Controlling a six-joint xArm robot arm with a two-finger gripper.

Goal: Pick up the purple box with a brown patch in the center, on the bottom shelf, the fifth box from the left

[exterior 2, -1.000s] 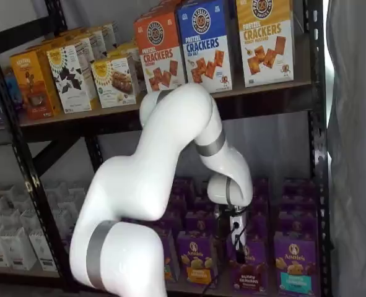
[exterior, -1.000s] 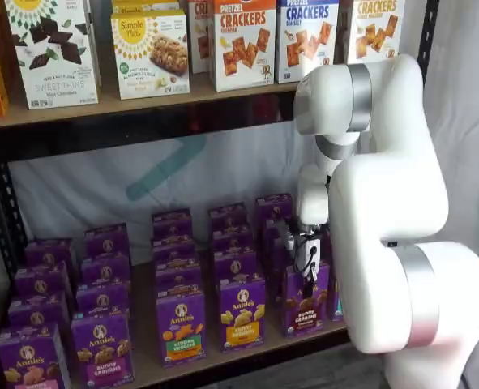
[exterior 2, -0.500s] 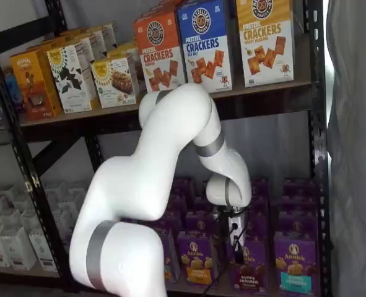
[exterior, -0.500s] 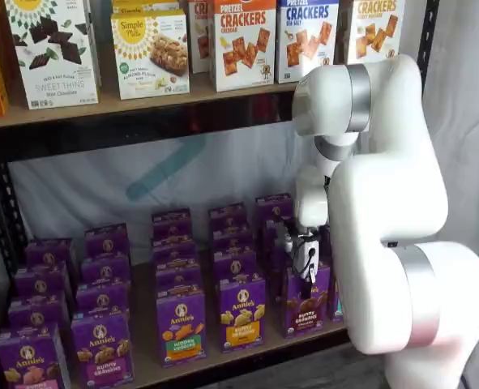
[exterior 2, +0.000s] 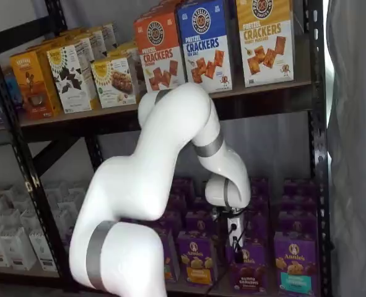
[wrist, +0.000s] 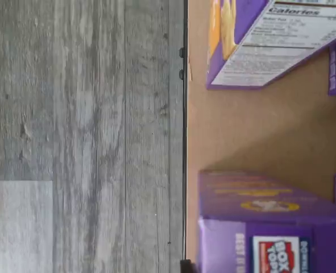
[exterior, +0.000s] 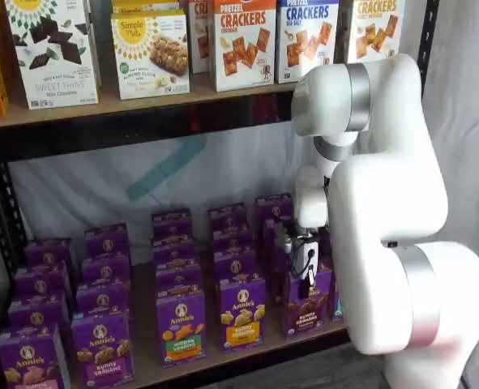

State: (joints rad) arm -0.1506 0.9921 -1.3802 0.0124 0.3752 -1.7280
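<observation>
The purple box (exterior: 306, 301) with dark brown bunny crackers on its front stands at the front of the bottom shelf (exterior: 144, 363), right of a purple carton with a yellow-orange band (exterior: 241, 313). It also shows in a shelf view (exterior 2: 249, 273). My gripper (exterior: 304, 274) hangs right at this box's top in both shelf views (exterior 2: 233, 245). Its black fingers show side-on with a cable beside them, and I see no gap, so its state is unclear. The wrist view shows the tan shelf deck (wrist: 253, 131) and the top of a purple carton (wrist: 270, 227); I cannot tell which one.
A purple carton with a teal band (exterior 2: 292, 272) stands right of the purple box. Rows of purple cartons (exterior: 101, 340) fill the shelf to the left and behind. Cracker boxes (exterior: 243, 44) stand on the upper shelf. My white arm (exterior: 385, 203) hides the shelf's right end. A black upright (exterior 2: 319, 154) stands on the right.
The wrist and gripper have shifted very slightly at the purple box's top. The cartons stand where they stood.
</observation>
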